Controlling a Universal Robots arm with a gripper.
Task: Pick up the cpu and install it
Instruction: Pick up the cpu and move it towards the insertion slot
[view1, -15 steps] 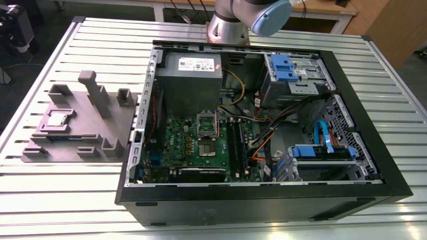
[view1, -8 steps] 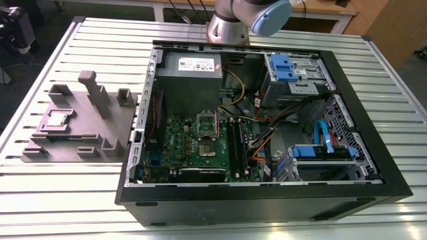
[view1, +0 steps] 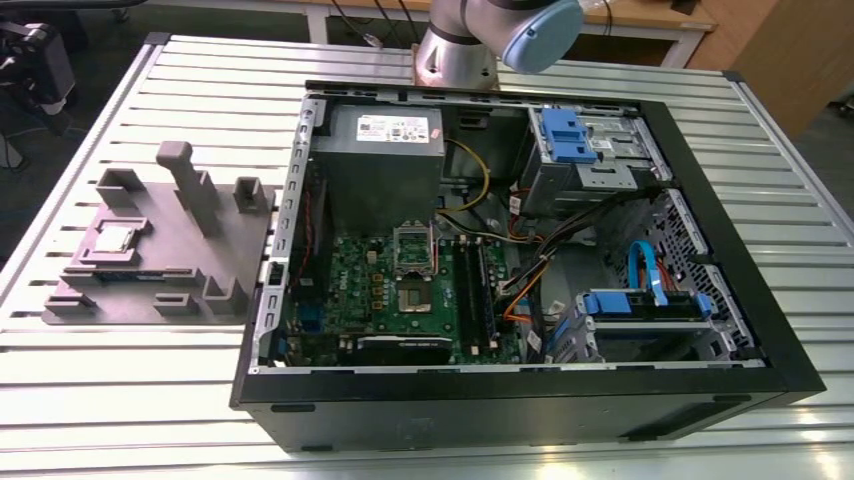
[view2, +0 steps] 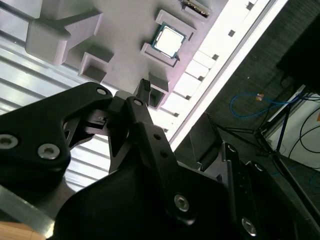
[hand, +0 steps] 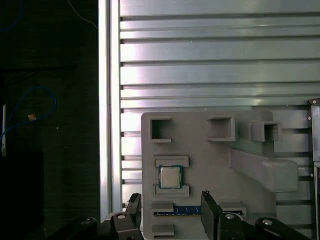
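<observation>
- Grey plastic holder (view1: 180, 245) lies on the slatted metal table (view1: 134, 400), at the middle left of the exterior view, just beside the open computer case (view1: 534, 385).
- Silver-topped cpu (view1: 118, 238) rests flat in a shallow square seat of the holder, near the holder's edge on the exterior view's left. It is framed by two low raised bars, as both wrist views show (view2: 169, 40) (hand: 170, 177).
- Gripper (hand: 171, 207) is above the holder. Its two black fingers (hand: 209, 206) stand wide apart with nothing between them.
- The cpu is clear of both fingertips and is not touched. In the first wrist view it lies in line with the gap between them.
- A thin blue-edged strip (hand: 177, 212) lies in a slot of the holder just beside the cpu's seat, farther from the fingers than the cpu is.
- The case lies on its side with the cover off, filling the centre and right of the exterior view. The green board (view1: 387, 290) is at its lower middle.
- The socket (view1: 414, 270) at the middle of the board stands open, with its frame raised.
- The arm (view1: 487, 40) enters at the upper middle of the exterior view, behind the case.
</observation>
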